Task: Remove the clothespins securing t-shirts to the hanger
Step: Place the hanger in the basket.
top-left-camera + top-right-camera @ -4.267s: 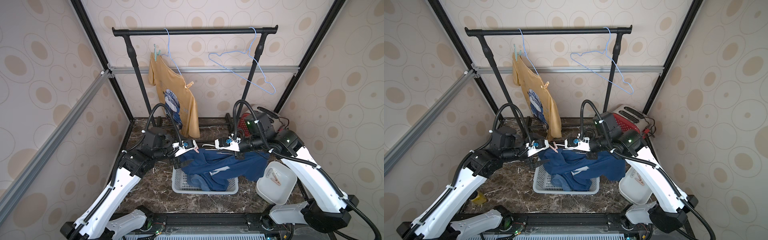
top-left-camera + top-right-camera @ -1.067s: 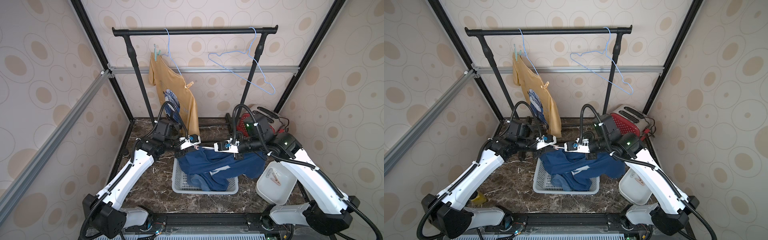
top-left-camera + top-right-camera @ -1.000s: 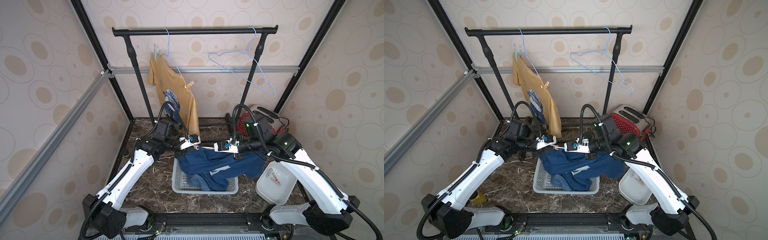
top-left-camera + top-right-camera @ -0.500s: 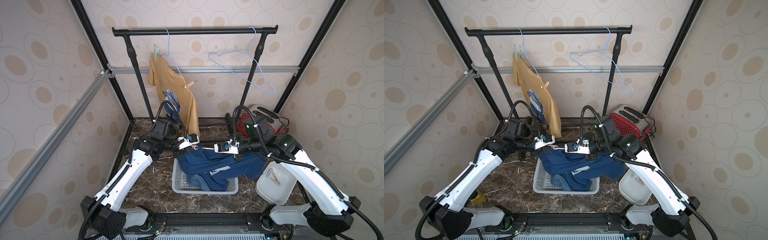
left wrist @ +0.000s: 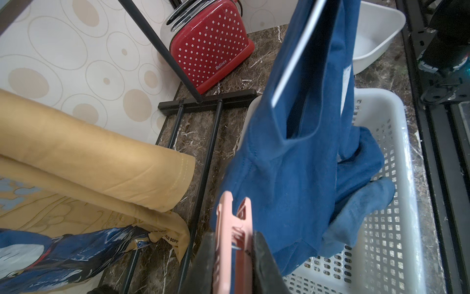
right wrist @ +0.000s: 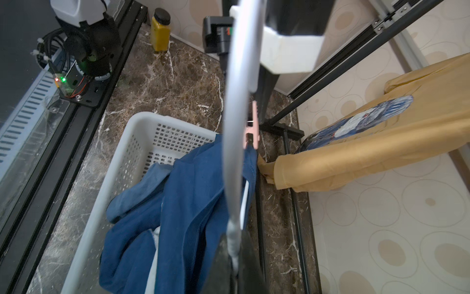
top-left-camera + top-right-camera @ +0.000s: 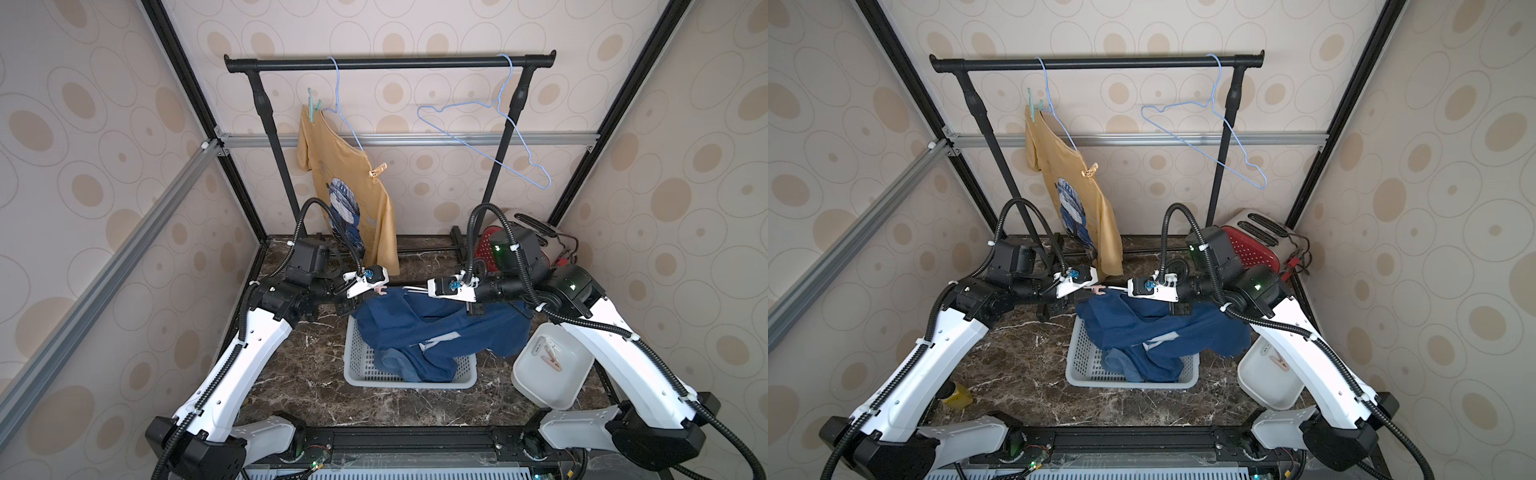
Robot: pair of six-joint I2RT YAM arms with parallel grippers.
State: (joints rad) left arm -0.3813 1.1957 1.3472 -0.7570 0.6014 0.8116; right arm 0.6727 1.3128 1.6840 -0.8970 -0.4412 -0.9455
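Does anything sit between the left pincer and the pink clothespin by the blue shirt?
Nothing visible does. The left pincer is shut on the pink clothespin, which is off the blue shirt and the white hanger held by the right pincer.

both top views look down from high onto the whole bench [image 7: 316, 386]; my wrist cameras sit close, both seeing the basket [image 5: 381, 101].

The left arm [image 7: 257, 345] has swung inward, its elbow now raised nearer the clothes rack [image 7: 386, 63]. The left gripper [image 5: 234, 245] has narrowed its jaws onto the pink clothespin [image 5: 230, 226] no longer pinning the blue t-shirt [image 5: 292, 165] to the white hanger [image 6: 236, 127].
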